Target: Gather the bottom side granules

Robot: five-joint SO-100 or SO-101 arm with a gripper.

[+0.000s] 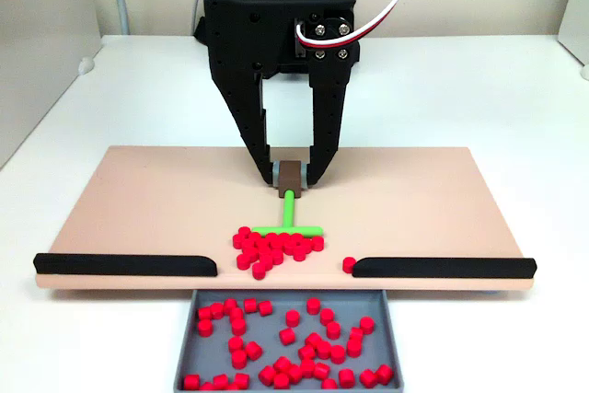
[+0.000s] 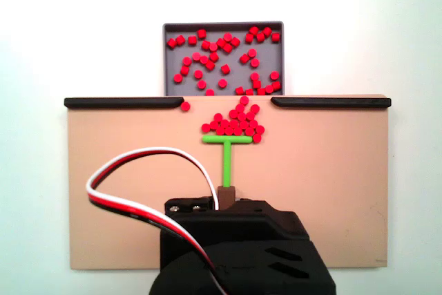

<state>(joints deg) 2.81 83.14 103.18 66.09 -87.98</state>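
Note:
The granules (image 1: 274, 248) (image 2: 236, 122) are tiny red pellets in one tight clump on the tan board (image 1: 138, 200) (image 2: 124, 170), lying against the crossbar of the green T-tool (image 1: 289, 218) (image 2: 226, 150). My black gripper (image 1: 293, 177) is shut on the T-tool's brown handle block (image 1: 292, 176) (image 2: 225, 195). One stray red pellet (image 1: 349, 265) (image 2: 185, 106) lies apart, beside the end of a black rail. In a fixed view from behind the arm, the arm's body hides the fingertips.
Two black rails (image 1: 124, 265) (image 1: 442, 267) line the board's edge with a gap between them. Beyond the gap sits a grey tray (image 1: 189, 338) (image 2: 164, 60) holding a loose scatter of many red pellets (image 1: 290, 338) (image 2: 224, 60). White table surrounds the board.

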